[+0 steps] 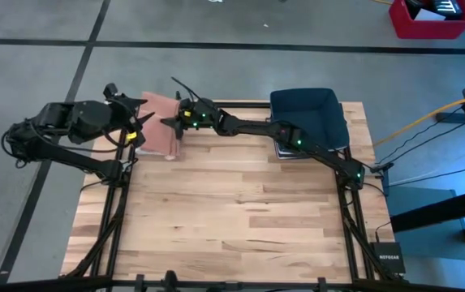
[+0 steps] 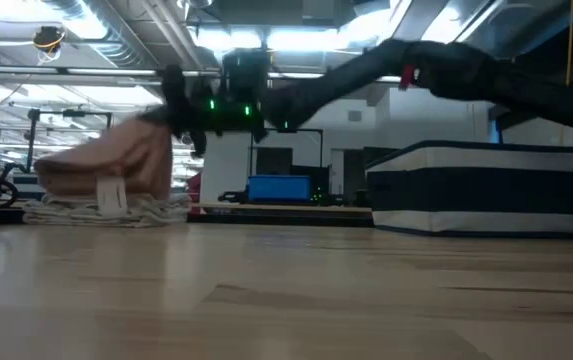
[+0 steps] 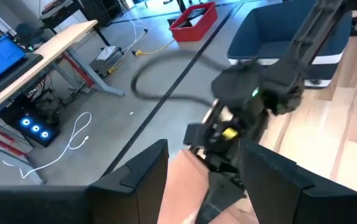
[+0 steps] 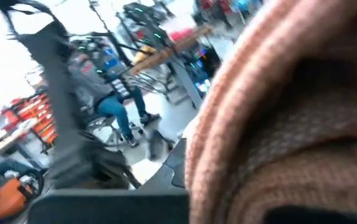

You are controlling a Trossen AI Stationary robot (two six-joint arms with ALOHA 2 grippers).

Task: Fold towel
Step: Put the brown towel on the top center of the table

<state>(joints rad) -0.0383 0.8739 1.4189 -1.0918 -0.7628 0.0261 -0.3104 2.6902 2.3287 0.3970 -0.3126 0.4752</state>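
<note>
towel [image 1: 160, 124] pinched in right claw [image 1: 173, 122]

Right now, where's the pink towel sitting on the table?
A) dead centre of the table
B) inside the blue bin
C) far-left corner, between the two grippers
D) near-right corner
C: the high view shows the pink towel at the table's far-left corner, with the left gripper on one side and the right gripper on the other; the blue bin stands apart at the far right.
</note>
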